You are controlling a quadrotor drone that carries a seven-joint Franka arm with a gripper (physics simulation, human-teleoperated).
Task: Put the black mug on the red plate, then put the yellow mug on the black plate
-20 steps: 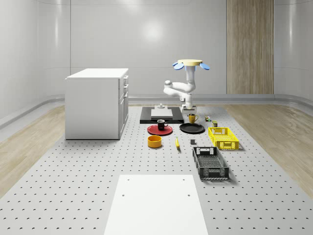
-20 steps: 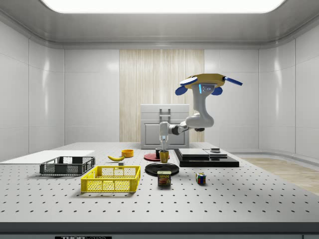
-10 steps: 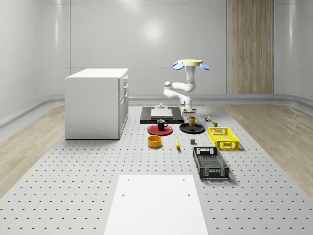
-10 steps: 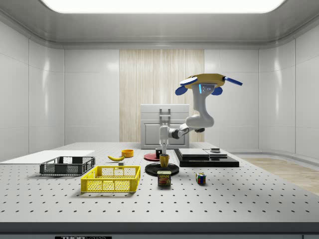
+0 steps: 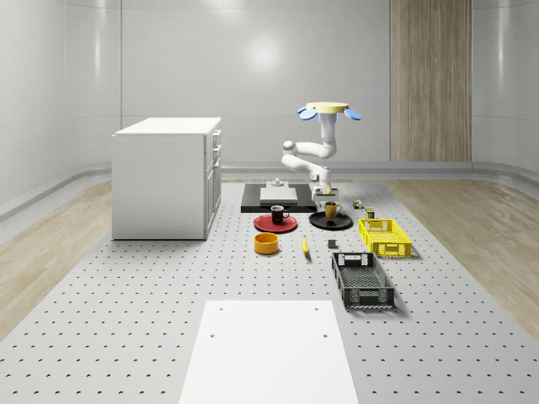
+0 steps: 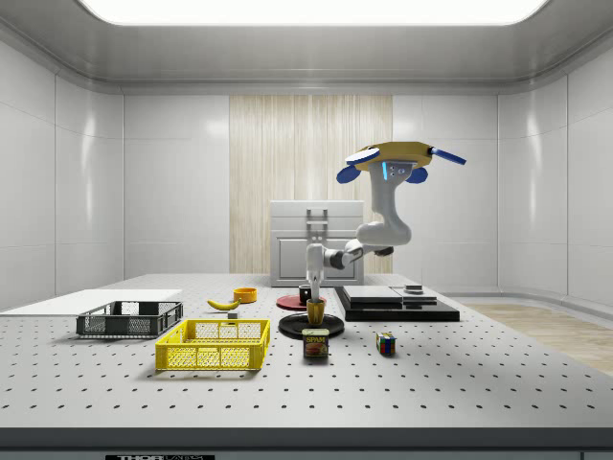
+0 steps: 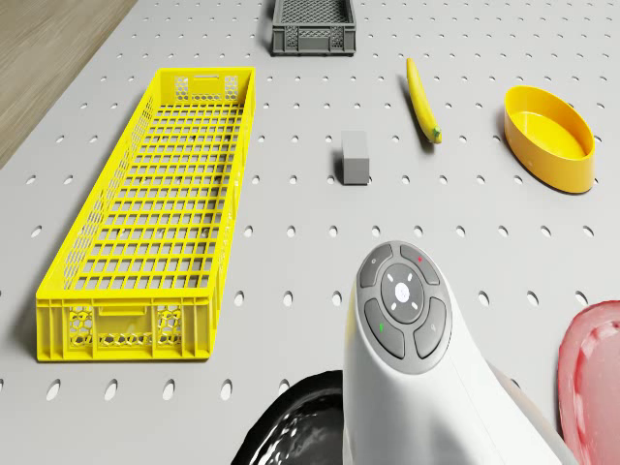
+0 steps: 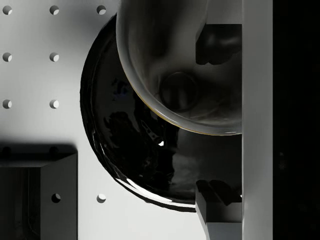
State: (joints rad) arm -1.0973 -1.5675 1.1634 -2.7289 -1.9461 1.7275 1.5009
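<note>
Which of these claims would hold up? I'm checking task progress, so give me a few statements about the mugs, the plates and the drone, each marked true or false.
1. The black mug stands on the red plate. True.
2. The yellow mug sits in the yellow crate. False: it is over the black plate, at the gripper.
3. The drone rests on the table. False: it hovers above it.
4. A banana lies between the yellow bowl and a small grey block. True.
</note>
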